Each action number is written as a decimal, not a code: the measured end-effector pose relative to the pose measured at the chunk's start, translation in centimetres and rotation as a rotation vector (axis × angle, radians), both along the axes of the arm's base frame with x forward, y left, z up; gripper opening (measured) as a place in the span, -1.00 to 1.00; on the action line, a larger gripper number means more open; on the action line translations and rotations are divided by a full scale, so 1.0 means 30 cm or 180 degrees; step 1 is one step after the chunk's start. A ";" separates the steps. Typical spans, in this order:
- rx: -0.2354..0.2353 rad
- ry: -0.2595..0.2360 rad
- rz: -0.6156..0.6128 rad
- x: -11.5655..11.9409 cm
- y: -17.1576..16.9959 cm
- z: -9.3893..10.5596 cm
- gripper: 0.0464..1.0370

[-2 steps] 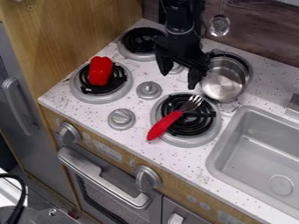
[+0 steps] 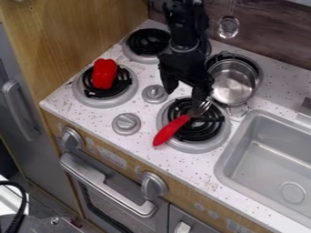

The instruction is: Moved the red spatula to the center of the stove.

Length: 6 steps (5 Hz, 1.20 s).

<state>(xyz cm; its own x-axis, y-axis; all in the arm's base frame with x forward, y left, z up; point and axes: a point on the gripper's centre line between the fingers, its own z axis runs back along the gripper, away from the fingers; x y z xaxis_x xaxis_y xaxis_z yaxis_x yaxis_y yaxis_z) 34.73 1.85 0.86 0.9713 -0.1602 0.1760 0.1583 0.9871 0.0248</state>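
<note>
With clock positions taken from the middle of the view, we locate a red block (image 2: 104,73) at ten o'clock, on a burner; its underside is hidden. The two stove knobs (image 2: 155,93) between the burners mark, in our judgement, the target zone. The gripper (image 2: 184,97) hangs at one o'clock, fingers spread, nothing held; its arm is cut off at twelve o'clock. The task's item, a red-handled utensil (image 2: 172,130), lies across the front burner (image 2: 207,135), handle toward seven o'clock and metal end toward one o'clock. We judge the step in hand to be the approach. The next move calls for lowering the gripper so that its fingers straddle the utensil, closing, lifting clear of the coil, then carrying toward ten o'clock. One finger covers part of the metal end, so we cannot confirm a spatula shape, nor tell whether finger and metal touch. At two o'clock, the metal pot (image 2: 233,82) hides most of the burner beneath it. The sink (image 2: 273,157), at four o'clock, is cut off by the right edge.
</note>
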 end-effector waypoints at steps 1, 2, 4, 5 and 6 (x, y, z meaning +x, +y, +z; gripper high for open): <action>0.0001 0.0100 0.0290 -0.042 0.045 -0.027 0.93; 0.0022 0.0366 0.0371 -0.066 0.081 -0.084 0.93; 0.0014 0.0503 0.0568 -0.088 0.128 -0.146 0.93; 0.0038 0.0622 0.0496 -0.092 0.117 -0.178 0.93; 0.0037 0.0626 0.0496 -0.097 0.113 -0.182 0.93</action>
<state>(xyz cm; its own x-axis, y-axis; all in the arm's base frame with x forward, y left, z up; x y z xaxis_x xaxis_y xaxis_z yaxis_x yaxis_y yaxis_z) 31.82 5.24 -4.61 0.9998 -0.0068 -0.0200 0.0072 0.9998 0.0201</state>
